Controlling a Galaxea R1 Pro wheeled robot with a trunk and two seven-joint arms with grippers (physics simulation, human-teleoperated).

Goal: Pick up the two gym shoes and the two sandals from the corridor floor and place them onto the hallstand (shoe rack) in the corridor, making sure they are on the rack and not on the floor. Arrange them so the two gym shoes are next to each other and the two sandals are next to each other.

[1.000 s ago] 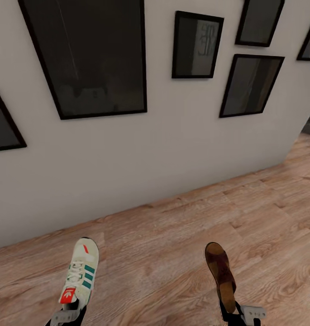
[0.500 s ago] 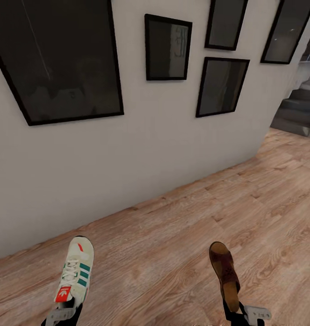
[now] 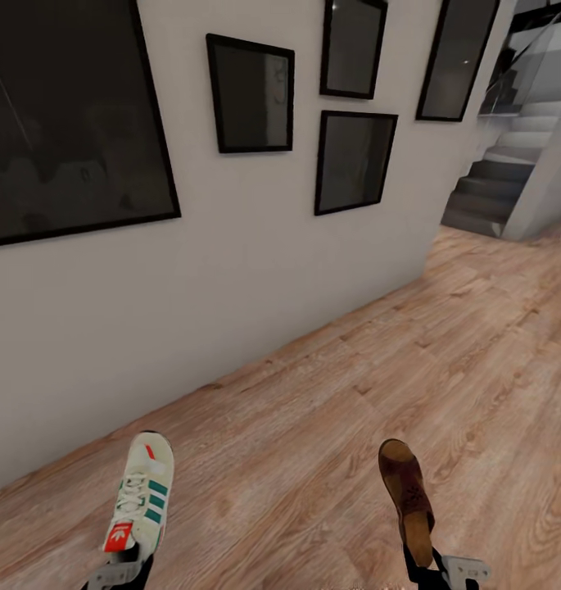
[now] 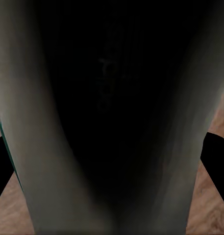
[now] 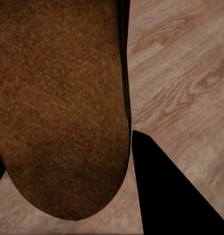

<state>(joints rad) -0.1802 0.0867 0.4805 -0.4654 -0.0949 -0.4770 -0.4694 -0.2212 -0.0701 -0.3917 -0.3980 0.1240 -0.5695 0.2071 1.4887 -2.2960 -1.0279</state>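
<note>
From the head view, the left gripper [image 3: 120, 568] is pinching a gym shoe [image 3: 141, 501] and the right gripper [image 3: 444, 568] a sandal [image 3: 404, 497], both being carried above the corridor floor [image 3: 313, 442] near the picture wall [image 3: 231, 270] (no hallstand in sight). In the left wrist view, the gym shoe [image 4: 112, 117] is crowding the lens. In the right wrist view, the sandal [image 5: 58, 107] is hanging over the planks. Judging so: two picked, none placed.

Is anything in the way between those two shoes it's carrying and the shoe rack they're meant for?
Can't say: the rack isn't in sight here. The left gripper holds a gym shoe and the right gripper a sandal, above bare wood floor. A picture-hung wall stands ahead, with stairs further right.
</note>
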